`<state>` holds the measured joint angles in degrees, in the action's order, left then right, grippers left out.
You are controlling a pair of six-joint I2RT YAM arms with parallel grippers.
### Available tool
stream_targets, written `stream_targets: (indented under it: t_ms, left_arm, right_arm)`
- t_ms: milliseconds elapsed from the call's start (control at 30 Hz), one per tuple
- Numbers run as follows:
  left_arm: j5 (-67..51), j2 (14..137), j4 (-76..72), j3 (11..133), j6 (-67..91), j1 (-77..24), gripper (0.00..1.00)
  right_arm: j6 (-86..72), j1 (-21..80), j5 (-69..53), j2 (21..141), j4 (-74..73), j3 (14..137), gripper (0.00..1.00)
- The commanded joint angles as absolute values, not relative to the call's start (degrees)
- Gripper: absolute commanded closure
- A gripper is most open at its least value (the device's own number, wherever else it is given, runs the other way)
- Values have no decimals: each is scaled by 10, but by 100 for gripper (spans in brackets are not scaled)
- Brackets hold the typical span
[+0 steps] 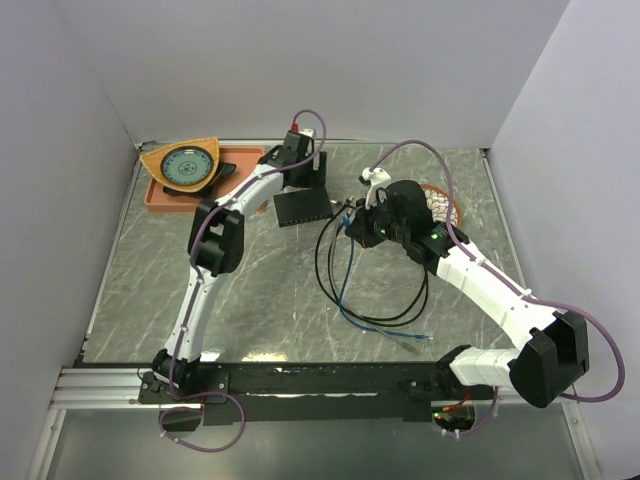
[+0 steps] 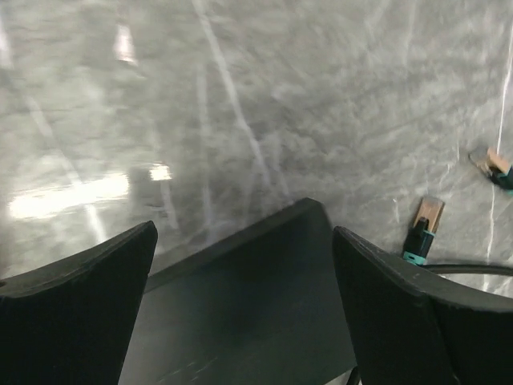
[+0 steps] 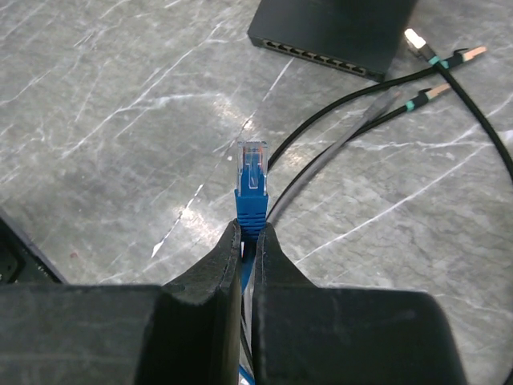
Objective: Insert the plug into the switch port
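The blue plug (image 3: 251,188) with a clear tip sticks out from my right gripper (image 3: 250,233), which is shut on its boot. It points toward the flat black switch (image 3: 333,32), whose row of ports (image 3: 321,58) faces it across a stretch of bare table. From above, the right gripper (image 1: 352,222) hovers just right of the switch (image 1: 301,206). My left gripper (image 1: 302,185) stands open over the switch's far end. In the left wrist view the black switch (image 2: 240,313) lies between the wide-apart fingers (image 2: 401,297), with the left gripper (image 2: 244,233) not touching it.
Black cables (image 1: 400,300) and the blue cable (image 1: 345,285) loop over the table's middle. Three loose teal-booted plugs (image 3: 449,60) lie right of the switch. An orange tray (image 1: 165,195) sits at the back left and a netted round thing (image 1: 440,205) behind the right arm.
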<state>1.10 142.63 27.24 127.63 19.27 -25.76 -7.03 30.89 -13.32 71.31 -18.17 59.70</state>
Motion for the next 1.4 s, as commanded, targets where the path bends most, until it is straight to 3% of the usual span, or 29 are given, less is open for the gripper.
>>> stream_targets:
  t_ms: [0,367,467,700,1233,1367]
  left_arm:
    - [30,1442,250,1300,159,-279,4]
    - [54,1458,294,1282,174,-280,1]
    - [48,1449,317,1261,186,-280,7]
    - [67,1398,353,1133,256,-280,13]
    - [116,1201,331,839,338,-278,10]
    - [93,1136,288,795,332,-277,5]
  right_arm:
    - [-79,302,-159,694,-167,595,100]
    - [-82,300,-170,700,-169,595,100]
    - [-81,300,-168,700,-168,593,100]
    - [-74,300,-179,697,-163,586,100]
    - [-67,306,-236,732,-163,599,100]
    - [-63,316,-232,737,-165,606,100]
